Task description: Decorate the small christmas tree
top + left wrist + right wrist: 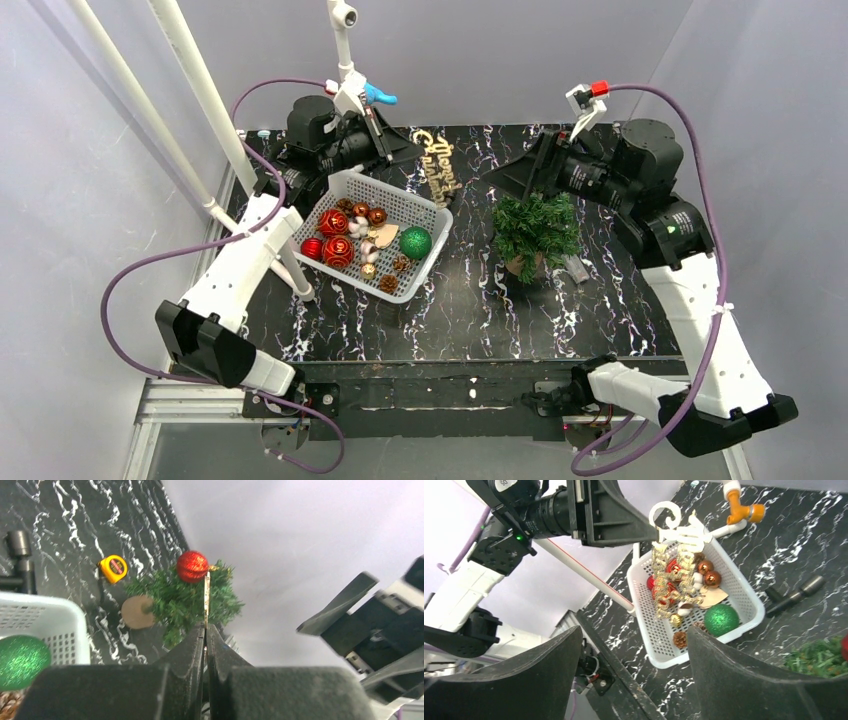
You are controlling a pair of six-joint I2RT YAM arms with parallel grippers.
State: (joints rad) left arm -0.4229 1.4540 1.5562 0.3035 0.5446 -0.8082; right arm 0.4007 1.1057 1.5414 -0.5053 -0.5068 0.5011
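Left gripper (205,627): was squeezed tight on the gold glitter sign (674,565), near the white basket (427,262) | Right gripper (634,635): fingers were wide apart, holding nothing | Small christmas tree (537,225): stood on the black table (470,310), right of the basket, with a red ball (192,566) on it

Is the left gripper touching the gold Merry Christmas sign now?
Touching. The left wrist view shows the left gripper shut on the gold sign, its thin edge pinched between the fingers. The right wrist view shows it hanging from that gripper.
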